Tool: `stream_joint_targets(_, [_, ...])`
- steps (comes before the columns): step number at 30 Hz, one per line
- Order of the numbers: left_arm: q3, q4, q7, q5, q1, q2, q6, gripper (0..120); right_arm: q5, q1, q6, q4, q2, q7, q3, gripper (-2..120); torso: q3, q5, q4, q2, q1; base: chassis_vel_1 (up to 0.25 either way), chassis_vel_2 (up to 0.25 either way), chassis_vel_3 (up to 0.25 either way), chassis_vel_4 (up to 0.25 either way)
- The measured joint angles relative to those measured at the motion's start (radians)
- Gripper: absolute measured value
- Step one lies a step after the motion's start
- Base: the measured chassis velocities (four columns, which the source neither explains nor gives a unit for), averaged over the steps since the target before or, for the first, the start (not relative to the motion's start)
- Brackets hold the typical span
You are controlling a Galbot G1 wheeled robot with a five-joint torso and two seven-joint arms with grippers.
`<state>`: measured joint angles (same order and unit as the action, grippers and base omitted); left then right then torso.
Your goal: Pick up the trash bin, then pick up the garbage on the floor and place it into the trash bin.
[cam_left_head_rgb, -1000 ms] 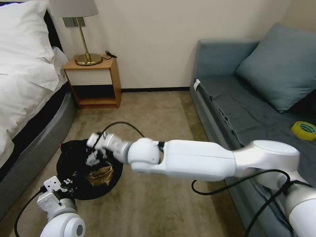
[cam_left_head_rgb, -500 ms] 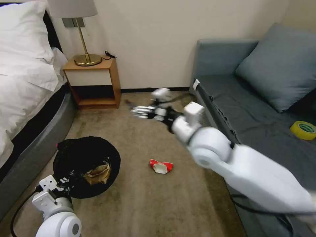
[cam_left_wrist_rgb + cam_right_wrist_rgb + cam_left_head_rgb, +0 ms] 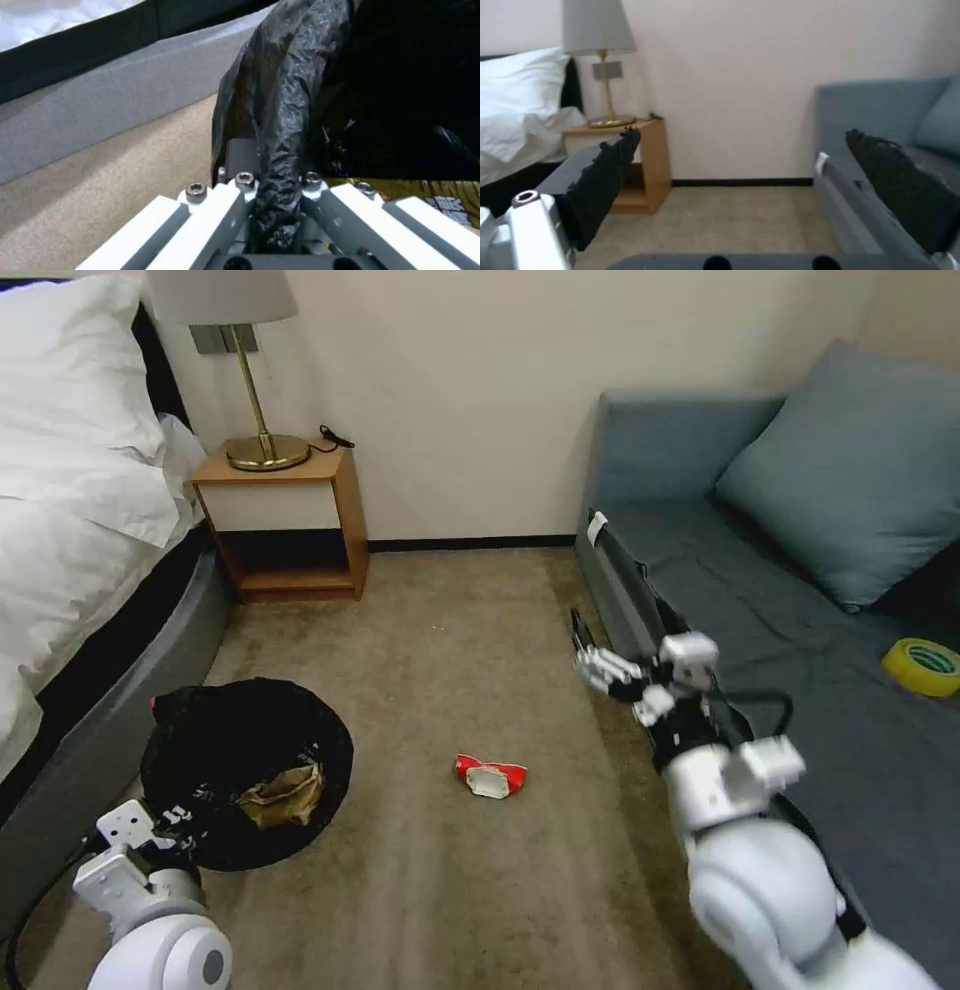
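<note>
Two grippers show in your head view. Your left gripper [image 3: 185, 823] is low on the left and pinches the near rim of the bin [image 3: 246, 770]. The bin sits on the carpet [image 3: 470, 670] next to the bed [image 3: 90, 570]. One brown paper bag [image 3: 280, 792] lies inside the bin. One red-and-white packet [image 3: 490, 775] lies on the carpet, well apart from the bin. Your right gripper [image 3: 588, 648] hangs in the air beside the sofa [image 3: 760, 600], away from the packet, and holds nothing. One yellow tape roll [image 3: 922, 666] rests on the sofa. One lamp [image 3: 240, 370] stands on one small table [image 3: 285, 520].

In your left wrist view, the left gripper [image 3: 277, 202] is pressed together on a fold of the black bag [image 3: 285, 112] at the bin's rim. One gold wrapper [image 3: 440, 202] peeks out just beside it.

In your right wrist view, the right gripper [image 3: 742, 176] is spread wide with nothing between its two black pads [image 3: 605, 176]. It faces the wall, with the lamp [image 3: 597, 48] on one side and the sofa [image 3: 880, 120] on the other.
</note>
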<state>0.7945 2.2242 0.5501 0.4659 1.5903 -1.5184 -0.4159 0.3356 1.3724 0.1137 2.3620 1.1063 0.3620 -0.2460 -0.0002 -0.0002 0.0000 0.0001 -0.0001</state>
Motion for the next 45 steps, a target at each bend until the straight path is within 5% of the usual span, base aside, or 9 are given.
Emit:
stream_joint_targets(6, [0.014, -0.001, -0.009, 0.008, 0.000, -0.002, 0.009, 1, -0.199, 0.118, -0.052, -0.020, 0.153, -0.015, -0.003, 100, 0.000, 0.0001, 0.0000, 0.000, 0.000, 0.000, 0.000, 0.000, 0.000])
stream_joint_targets(10, [0.019, -0.001, -0.011, 0.010, -0.004, -0.002, 0.010, 1, -0.235, 0.136, -0.077, -0.045, 0.181, -0.029, -0.003, 100, 0.000, 0.0001, 0.0000, 0.000, 0.000, 0.000, 0.000, 0.000, 0.000])
stream_joint_targets(45, [0.026, -0.007, -0.015, 0.012, 0.002, -0.002, 0.017, 1, -0.213, 0.039, -0.074, -0.137, 0.145, -0.061, 0.038, 100, 0.000, 0.0002, -0.0001, 0.000, 0.000, -0.078, 0.075, 0.080, -0.074])
